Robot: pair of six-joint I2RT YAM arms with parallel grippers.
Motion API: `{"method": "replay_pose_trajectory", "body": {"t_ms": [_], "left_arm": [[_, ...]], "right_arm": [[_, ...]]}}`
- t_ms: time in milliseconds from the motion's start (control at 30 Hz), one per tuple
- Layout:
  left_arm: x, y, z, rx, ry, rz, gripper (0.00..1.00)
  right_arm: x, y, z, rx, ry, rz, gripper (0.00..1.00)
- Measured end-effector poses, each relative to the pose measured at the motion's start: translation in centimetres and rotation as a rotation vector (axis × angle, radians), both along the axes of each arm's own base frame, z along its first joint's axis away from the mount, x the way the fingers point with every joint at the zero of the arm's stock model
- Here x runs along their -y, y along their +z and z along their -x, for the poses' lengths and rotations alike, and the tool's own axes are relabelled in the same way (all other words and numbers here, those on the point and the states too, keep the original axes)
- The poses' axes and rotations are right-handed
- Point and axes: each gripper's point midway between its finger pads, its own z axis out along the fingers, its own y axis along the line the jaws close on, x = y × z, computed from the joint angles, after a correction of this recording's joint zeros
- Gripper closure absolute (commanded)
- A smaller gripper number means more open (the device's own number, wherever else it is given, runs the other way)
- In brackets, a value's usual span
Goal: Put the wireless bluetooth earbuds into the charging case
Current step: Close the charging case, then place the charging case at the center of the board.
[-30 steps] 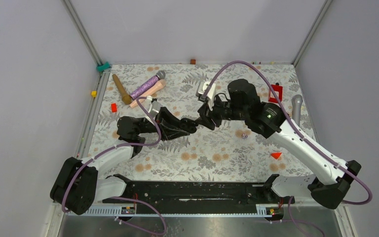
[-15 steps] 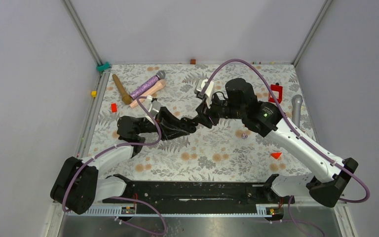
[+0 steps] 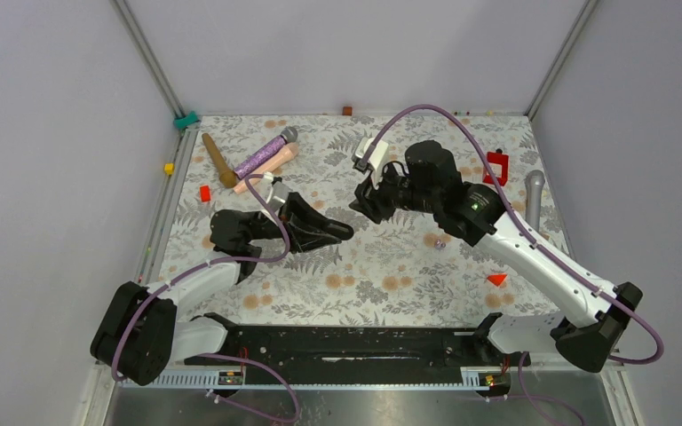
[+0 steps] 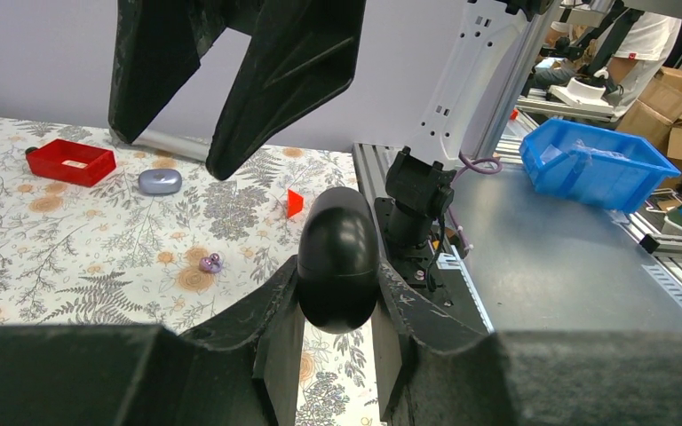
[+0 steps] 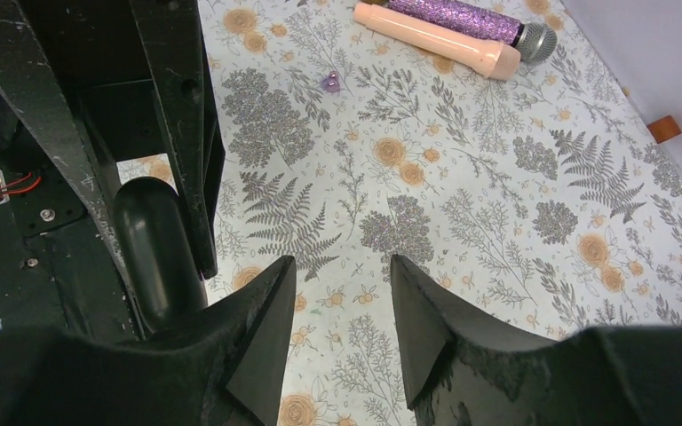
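- The right gripper [image 3: 360, 204] has drawn back from the left gripper [image 3: 344, 232], whose tips it met a second ago; cloth now shows between them, so any work on the case looks paused
- The near strip of floral tablecloth [image 3: 382, 284] gives open room for moving
- Tiny purple rounded earbuds [image 3: 440, 242] lie loose on the cloth beside the right forearm, not yet in the case
- The left gripper is clamped on a glossy black egg-shaped charging case [image 4: 337, 257]; its lid looks closed
- The right gripper's fingers stand apart, holding nothing
- A glittery purple microphone [image 3: 262, 155] and a red plastic tray [image 3: 496, 166] crowd the far edge
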Motion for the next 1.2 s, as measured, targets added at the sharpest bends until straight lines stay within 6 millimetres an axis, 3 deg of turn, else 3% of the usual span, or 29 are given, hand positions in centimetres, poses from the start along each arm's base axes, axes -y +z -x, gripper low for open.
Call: {"method": "replay_pose_trajectory", "body": {"t_ms": [100,233,267,400,633,967,1100,1200], "left_arm": [[0.0,0.0,0.0,0.0,0.0,0.0,1.0],[0.0,-0.2,-0.2,0.002,0.009,-0.006,1.0],[0.1,-0.3,-0.3,0.0,0.012,-0.009,1.0],[0.1,-0.5,-0.7,0.0,0.027,-0.016,1.0],[-0.5,-0.2,-2.5,0.003,0.091,-0.024,1.0],[-0.2,-1.3,-7.2,-0.019,0.179,-0.165,1.0],[0.5,-3.2,-10.0,-0.071,0.2,-0.252,1.0],[1.2,-5.3,-12.5,-0.162,0.225,-0.311,1.0]], "right_arm": [[-0.2,-0.4,0.0,-0.01,0.008,0.006,0.42],[-0.1,-0.7,0.0,-0.003,0.013,0.024,0.02],[0.1,-0.7,-0.1,0.003,0.01,0.03,0.01],[1.4,-0.4,-1.0,0.066,-0.035,0.066,0.0],[5.3,0.1,-2.9,0.19,-0.163,0.132,0.0],[12.9,-5.8,-3.0,0.229,-0.311,0.345,0.0],[15.9,-7.3,-2.4,0.214,-0.387,0.347,0.01],[17.6,-7.3,-2.3,0.211,-0.452,0.32,0.01]]}}
